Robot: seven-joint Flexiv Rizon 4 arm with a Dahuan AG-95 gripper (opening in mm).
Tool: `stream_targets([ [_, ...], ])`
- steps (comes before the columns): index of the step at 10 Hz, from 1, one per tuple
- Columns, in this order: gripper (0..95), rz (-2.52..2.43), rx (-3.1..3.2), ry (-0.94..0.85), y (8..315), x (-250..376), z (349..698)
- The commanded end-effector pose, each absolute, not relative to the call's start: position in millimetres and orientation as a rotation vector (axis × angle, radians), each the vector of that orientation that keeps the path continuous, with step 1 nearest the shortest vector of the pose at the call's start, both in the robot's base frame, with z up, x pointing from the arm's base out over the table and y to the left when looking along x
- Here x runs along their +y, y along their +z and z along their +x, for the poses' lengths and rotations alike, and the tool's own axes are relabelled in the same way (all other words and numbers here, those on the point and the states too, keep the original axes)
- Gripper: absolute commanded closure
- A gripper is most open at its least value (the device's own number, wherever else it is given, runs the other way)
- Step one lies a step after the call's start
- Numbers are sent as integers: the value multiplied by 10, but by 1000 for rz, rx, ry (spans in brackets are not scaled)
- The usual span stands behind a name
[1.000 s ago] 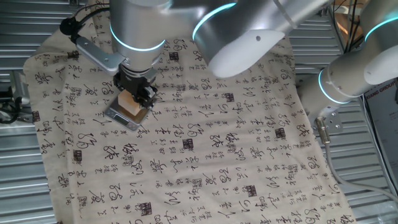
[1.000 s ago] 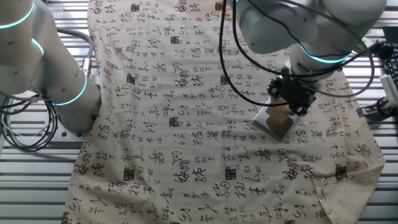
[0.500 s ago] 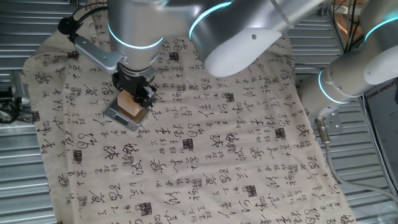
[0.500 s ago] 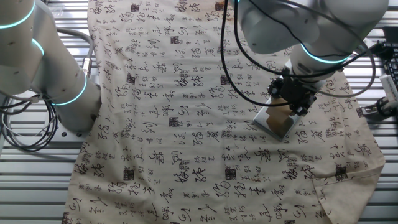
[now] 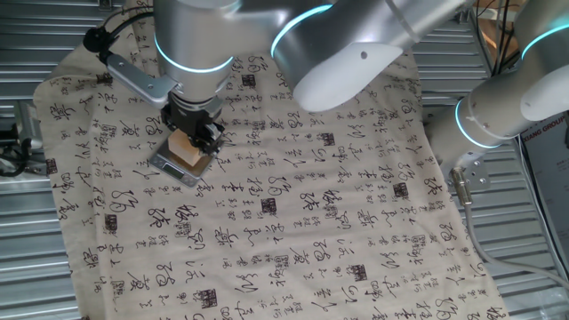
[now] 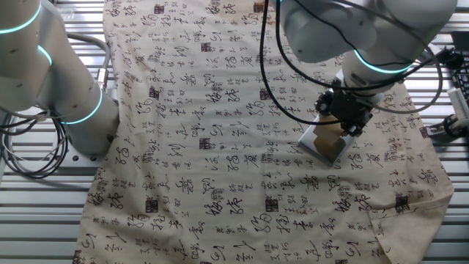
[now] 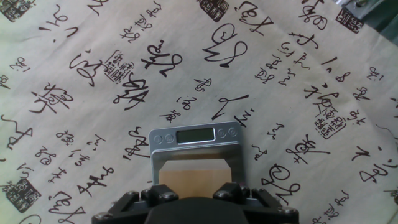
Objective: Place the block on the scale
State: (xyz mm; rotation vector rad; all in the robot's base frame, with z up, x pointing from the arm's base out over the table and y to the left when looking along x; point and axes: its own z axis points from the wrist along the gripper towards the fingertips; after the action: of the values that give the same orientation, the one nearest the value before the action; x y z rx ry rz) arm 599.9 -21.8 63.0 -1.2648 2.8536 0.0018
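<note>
The light tan wooden block (image 7: 191,176) rests on the silver platform of the scale (image 7: 194,137), whose silver strip with its display faces away from the hand. My gripper (image 7: 197,191) comes straight down over the block, with one finger on each side of it, shut on the block. From one fixed view the block (image 5: 185,149) shows under the gripper (image 5: 194,140) on the scale (image 5: 171,168), near the cloth's left side. In the other fixed view the gripper (image 6: 344,122) covers most of the block (image 6: 332,135) on the scale (image 6: 321,149).
A beige cloth (image 5: 293,222) printed with black characters covers the table. A second robot arm (image 5: 511,98) stands off the cloth's edge, and its base (image 6: 66,95) shows in the other fixed view. Ribbed metal (image 5: 27,267) surrounds the cloth.
The arm above the gripper has shifted very slightly. The gripper, block and scale stay where they were.
</note>
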Motion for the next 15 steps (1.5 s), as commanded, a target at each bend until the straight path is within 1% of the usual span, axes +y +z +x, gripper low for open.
stream_targets([
  [1, 950, -1268, 2850, -4, 604, -225, 5999],
  [15, 950, -1265, 2845, -6, 558, -227, 6009],
])
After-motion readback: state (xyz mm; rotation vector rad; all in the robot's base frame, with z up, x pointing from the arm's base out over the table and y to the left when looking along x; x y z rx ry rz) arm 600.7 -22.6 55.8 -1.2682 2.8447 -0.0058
